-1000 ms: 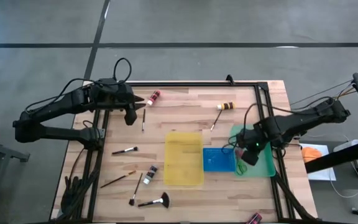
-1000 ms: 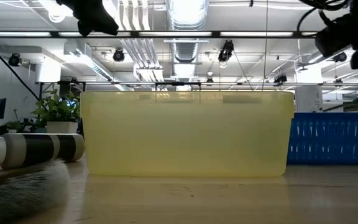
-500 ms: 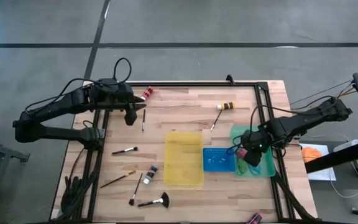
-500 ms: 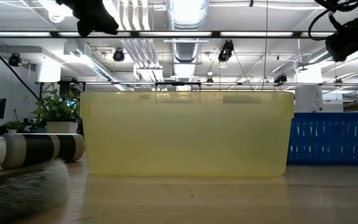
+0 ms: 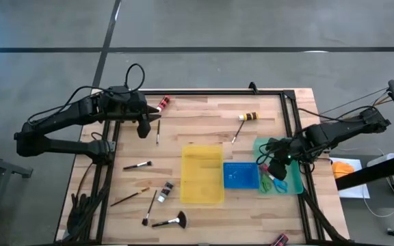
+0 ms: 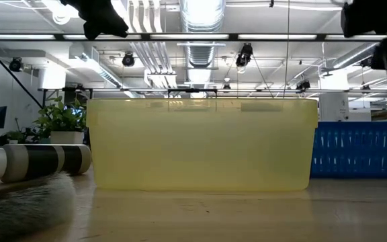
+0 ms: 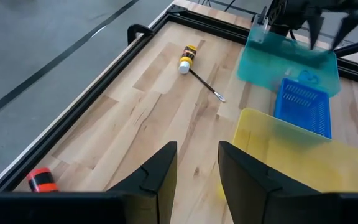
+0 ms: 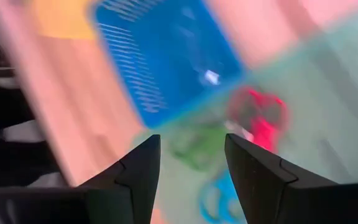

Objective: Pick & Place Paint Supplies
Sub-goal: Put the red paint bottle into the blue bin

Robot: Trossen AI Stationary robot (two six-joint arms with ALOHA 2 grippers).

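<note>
Pulling my right hand back toward 3 o'clock, fingers partly open, empty; scissors lie in the green tray. Left hand waits, narrowly parted.

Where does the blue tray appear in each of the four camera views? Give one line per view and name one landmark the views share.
High view: blue tray, between the yellow tray and the green tray.
Low view: right edge, beside the yellow tray.
Left wrist view: upper right.
Right wrist view: upper middle.
Shared landmark: the yellow tray adjoining it.
</note>
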